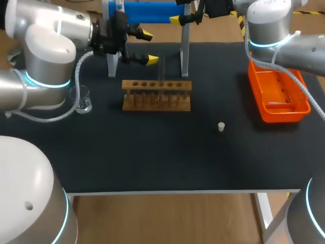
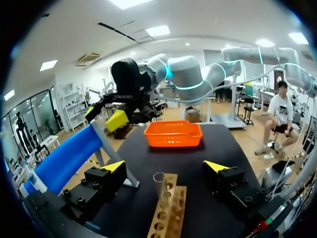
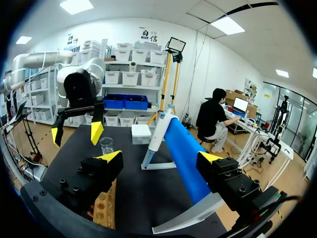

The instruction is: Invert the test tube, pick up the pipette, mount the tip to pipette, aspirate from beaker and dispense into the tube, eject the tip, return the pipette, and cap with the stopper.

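Note:
A clear test tube (image 1: 161, 76) stands in the wooden rack (image 1: 156, 95) at mid-table. In the left wrist view the tube (image 2: 159, 186) shows its mouth upward, just ahead of and between the fingers of my open left gripper (image 2: 166, 168). From above, the left gripper (image 1: 147, 47) hovers behind the rack's left end. My right gripper (image 1: 189, 15) is open at the far edge by the blue pipette stand (image 1: 147, 12), with nothing between its fingers (image 3: 111, 156). A glass beaker (image 1: 84, 99) sits left of the rack. The small white stopper (image 1: 221, 126) lies to the right front.
An orange basket (image 1: 277, 94) stands at the right side of the table. A white box (image 3: 141, 133) sits beyond the stand's foot. The stand's legs (image 1: 185, 51) rise just behind the rack. The black tabletop (image 1: 152, 157) fills the front.

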